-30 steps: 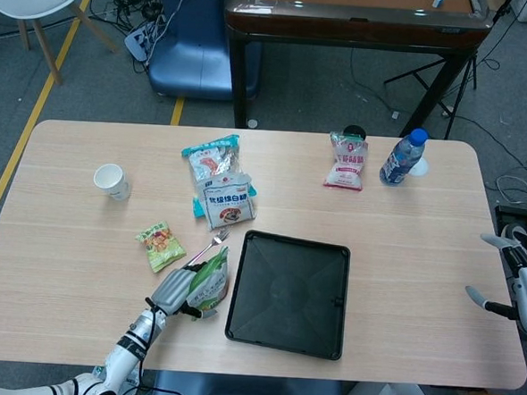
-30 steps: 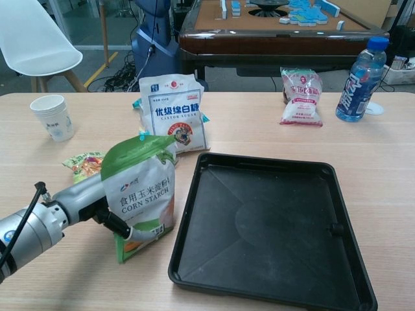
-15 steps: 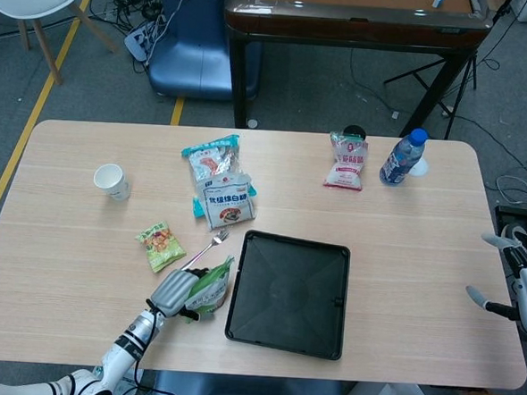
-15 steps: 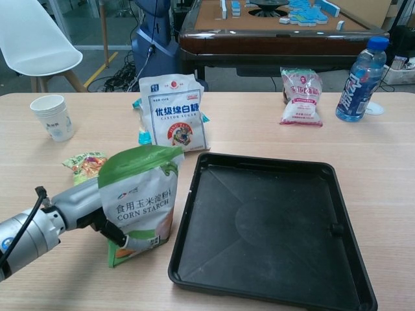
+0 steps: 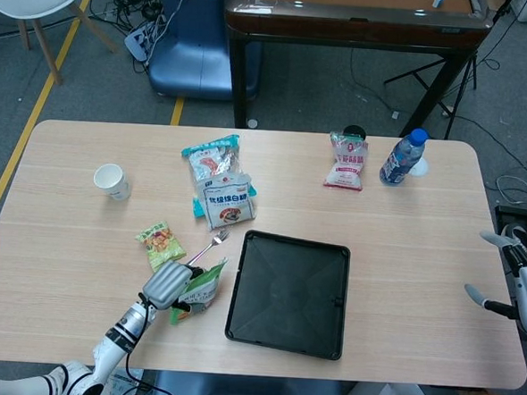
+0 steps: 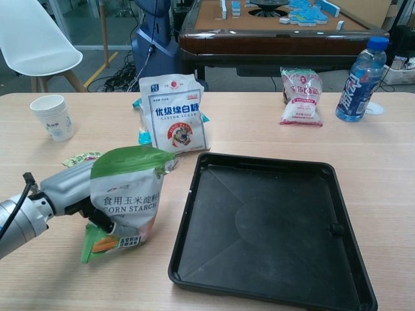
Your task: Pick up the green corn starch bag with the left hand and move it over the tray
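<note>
While the left hand (image 6: 71,191) grips the green corn starch bag (image 6: 123,197) from behind, its fingers wrap the bag's left edge and back, with a dark thumb pressed on the front near the lower left corner. In the chest view the bag is tilted, its green top leaning toward one o'clock, and its white panel reads "CORN STARCH" under a row of Chinese characters. It sits just beside the left rim of the black tray (image 6: 272,285), at the tray's nine o'clock, not over it. From the head view the same hand (image 5: 162,284) and bag (image 5: 200,287) lie close to the near table edge.

At the far right of the head view the right hand (image 5: 518,285) hangs off the table's three o'clock side, fingers spread and holding nothing.

At the tray's eleven o'clock lies a white sugar bag (image 6: 172,113) printed "CASTOR SUGAR". A pink-and-white packet (image 6: 301,97) and a blue-capped water bottle (image 6: 360,80) stand toward one o'clock, their lettering too small to read. A paper cup (image 6: 54,117) stands at ten o'clock.
</note>
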Available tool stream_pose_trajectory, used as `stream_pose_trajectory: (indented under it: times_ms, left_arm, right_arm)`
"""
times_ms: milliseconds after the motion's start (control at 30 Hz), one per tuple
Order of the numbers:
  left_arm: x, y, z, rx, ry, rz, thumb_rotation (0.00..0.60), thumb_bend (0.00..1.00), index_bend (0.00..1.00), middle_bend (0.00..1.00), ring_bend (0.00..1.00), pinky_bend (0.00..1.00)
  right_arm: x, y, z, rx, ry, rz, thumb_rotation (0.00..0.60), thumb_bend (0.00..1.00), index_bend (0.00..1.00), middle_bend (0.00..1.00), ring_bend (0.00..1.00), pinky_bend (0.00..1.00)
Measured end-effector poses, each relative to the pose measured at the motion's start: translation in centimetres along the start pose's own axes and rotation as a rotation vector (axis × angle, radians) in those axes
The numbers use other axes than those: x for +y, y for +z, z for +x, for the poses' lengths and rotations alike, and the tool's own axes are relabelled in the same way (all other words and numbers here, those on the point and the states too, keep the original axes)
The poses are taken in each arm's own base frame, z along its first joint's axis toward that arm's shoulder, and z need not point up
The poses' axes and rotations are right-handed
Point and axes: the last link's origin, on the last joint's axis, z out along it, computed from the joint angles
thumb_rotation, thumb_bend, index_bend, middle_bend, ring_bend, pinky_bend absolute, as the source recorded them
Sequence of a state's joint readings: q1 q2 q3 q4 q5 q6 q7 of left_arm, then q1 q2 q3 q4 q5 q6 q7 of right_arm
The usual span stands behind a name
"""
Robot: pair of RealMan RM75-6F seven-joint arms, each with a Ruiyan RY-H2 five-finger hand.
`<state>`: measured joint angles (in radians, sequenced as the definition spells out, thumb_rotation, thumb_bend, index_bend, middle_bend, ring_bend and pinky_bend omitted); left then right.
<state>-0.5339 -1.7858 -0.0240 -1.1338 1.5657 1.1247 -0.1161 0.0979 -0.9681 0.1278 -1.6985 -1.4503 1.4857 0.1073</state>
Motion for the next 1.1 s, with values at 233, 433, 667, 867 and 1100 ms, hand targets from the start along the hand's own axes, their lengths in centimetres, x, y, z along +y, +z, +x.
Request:
stream_pose_trajectory:
  times_ms: [233, 433, 667, 867, 1100]
  left_arm:
    - [-0.1, 0.0, 2.2, 0.046, 0.024, -0.072, 0.600, 0.13, 0.52, 0.69, 0.67, 0.88]
    - [1.6, 0.9, 4.2, 0.055, 0.116, -0.167, 0.600, 0.14, 0.51, 0.69, 0.67, 0.88]
    - [4.8, 2.3, 4.9, 0.003, 0.304, -0.287, 0.600, 0.17, 0.50, 0.69, 0.68, 0.88]
    - [6.5, 3.4, 4.3, -0.070, 0.510, -0.322, 0.600, 0.19, 0.49, 0.69, 0.68, 0.88]
    - [7.5, 5.0, 4.1, -0.094, 0.793, -0.307, 0.600, 0.22, 0.46, 0.69, 0.69, 0.90]
  right_arm:
    - [-0.2, 0.1, 0.1, 0.010, 0.006, 0.012, 0.600, 0.09, 0.24, 0.29, 0.12, 0.17]
    - [-0.2, -0.1, 0.3, 0.021, 0.011, 0.013, 0.600, 0.09, 0.24, 0.29, 0.12, 0.17]
    - [0.0, -0.3, 0.3, 0.025, 0.017, 0.014, 0.600, 0.09, 0.24, 0.29, 0.12, 0.17]
    - [0.1, -0.4, 0.2, 0.026, 0.018, 0.016, 0.600, 0.09, 0.24, 0.29, 0.12, 0.17]
    - [0.3, -0.6, 0.3, 0.030, 0.020, 0.012, 0.600, 0.09, 0.24, 0.29, 0.12, 0.17]
